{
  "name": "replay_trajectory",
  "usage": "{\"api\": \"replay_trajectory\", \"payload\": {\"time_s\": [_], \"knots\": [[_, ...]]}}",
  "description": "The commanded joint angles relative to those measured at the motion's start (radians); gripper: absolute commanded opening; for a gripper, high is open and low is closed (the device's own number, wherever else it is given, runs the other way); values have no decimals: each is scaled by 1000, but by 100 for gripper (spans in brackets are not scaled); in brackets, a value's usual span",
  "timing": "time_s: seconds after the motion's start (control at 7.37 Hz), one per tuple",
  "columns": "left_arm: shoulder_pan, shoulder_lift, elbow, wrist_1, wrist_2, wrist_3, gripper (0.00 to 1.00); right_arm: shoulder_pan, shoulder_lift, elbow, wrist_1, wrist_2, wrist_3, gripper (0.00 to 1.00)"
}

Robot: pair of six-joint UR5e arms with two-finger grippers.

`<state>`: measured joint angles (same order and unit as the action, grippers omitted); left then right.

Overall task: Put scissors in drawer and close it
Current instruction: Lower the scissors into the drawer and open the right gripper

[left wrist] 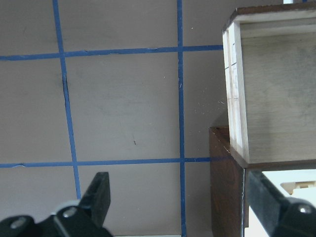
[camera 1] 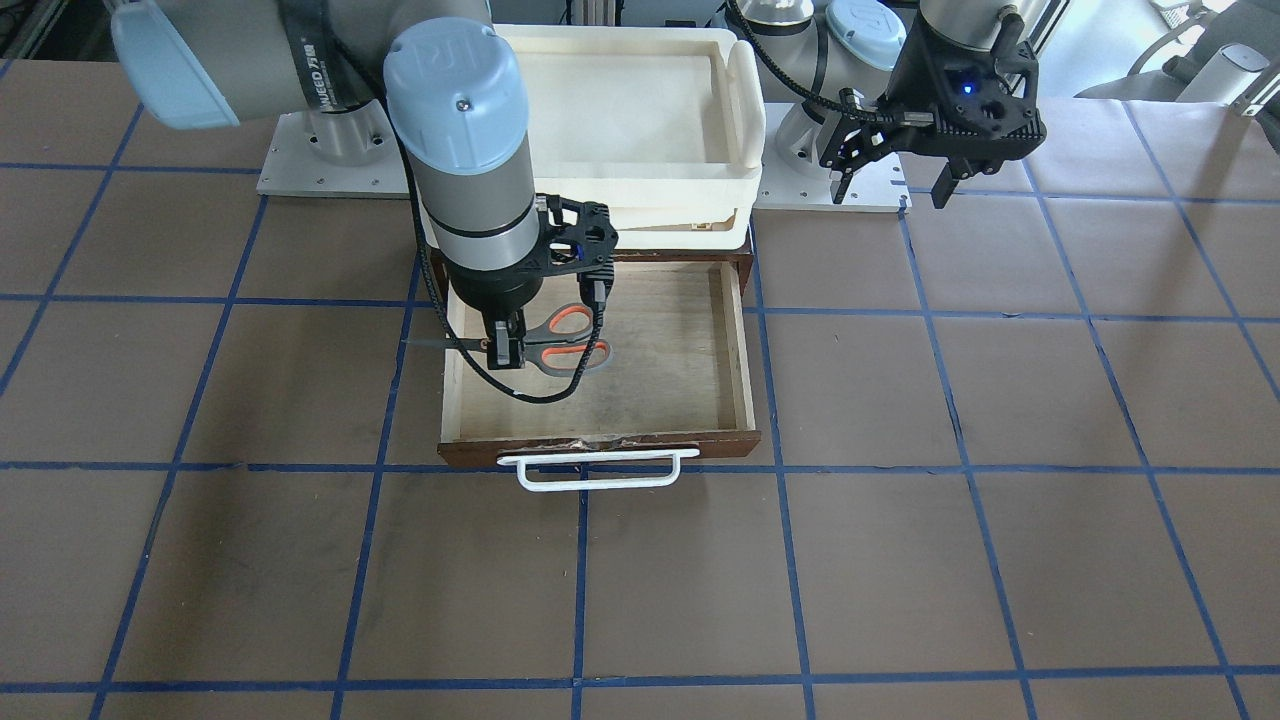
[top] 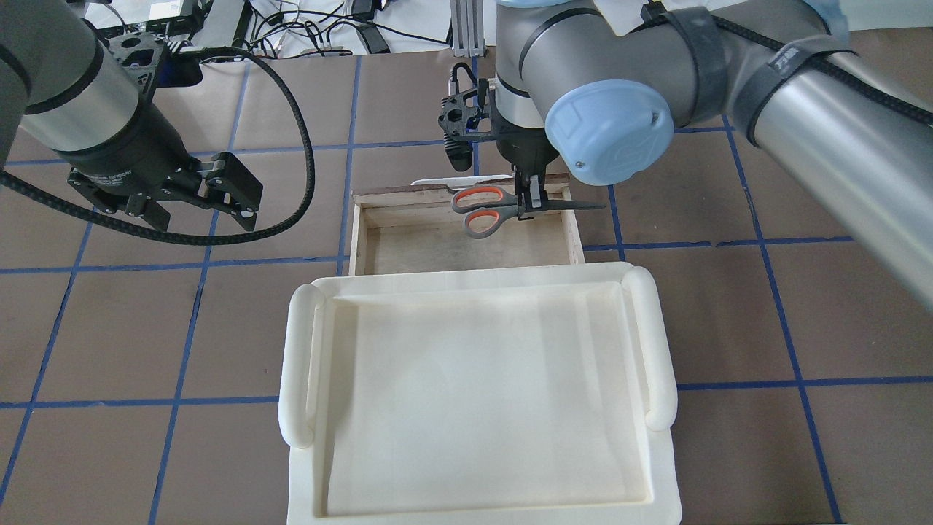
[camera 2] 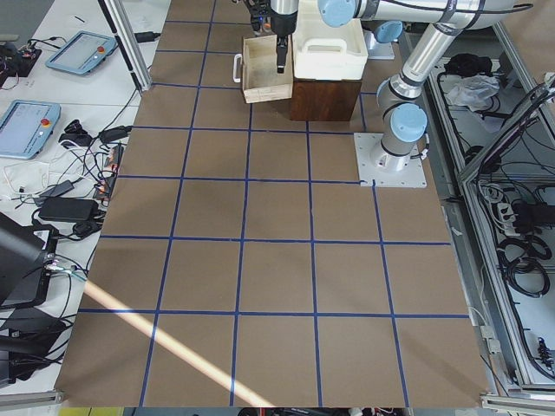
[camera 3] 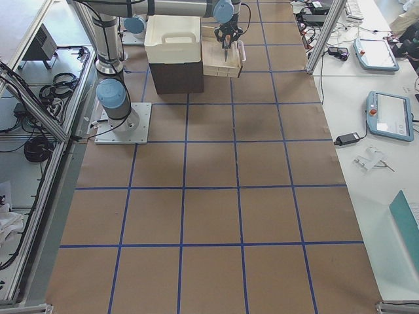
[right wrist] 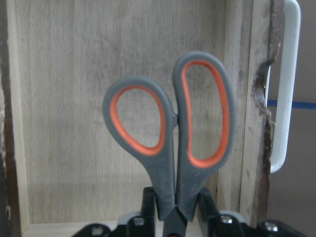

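My right gripper (camera 1: 505, 352) pinches the small grey-handled, orange-lined scissors (right wrist: 170, 148) near the pivot, blades level (so they land flat), handles above the open pale-plywood drawer (camera 1: 680, 350). Farther off, my left gripper (top: 204, 211) hangs empty, its 2 fingers spread.

The small scissors (right wrist: 170, 148): matt grey plastic handles, orange-red inner loops, dark metal blades. The shallow drawer (camera 1: 680, 350): pale, grainy bare plywood, with a dark reddish-brown wooden front, splintered at 3 o'clock of the handles in the right wrist view. The white wire handle (right wrist: 290, 74): smooth, glossy. The cream-white bin (top: 474, 408): smooth matt plastic.
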<state>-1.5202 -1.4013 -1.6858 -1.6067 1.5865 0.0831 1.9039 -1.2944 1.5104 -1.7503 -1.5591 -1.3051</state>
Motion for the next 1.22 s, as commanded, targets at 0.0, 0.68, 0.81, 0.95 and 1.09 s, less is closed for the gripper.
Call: {"api": "replay_trajectory", "payload": {"time_s": [0.0, 0.68, 0.81, 0.95, 1.09], "knots": [[0, 2, 0, -2, 1, 6, 100, 87, 67, -15, -75, -1, 79, 0], [0, -1, 2, -1, 1, 7, 100, 138, 116, -15, -137, -2, 147, 0], [0, -1, 2, 1, 1, 7, 100, 138, 118, -15, -137, -2, 147, 0], [0, 1, 2, -1, 1, 9, 100, 136, 118, -13, -137, -2, 148, 0], [0, -1, 2, -1, 1, 9, 100, 136, 118, -13, -137, -25, 148, 0]]}}
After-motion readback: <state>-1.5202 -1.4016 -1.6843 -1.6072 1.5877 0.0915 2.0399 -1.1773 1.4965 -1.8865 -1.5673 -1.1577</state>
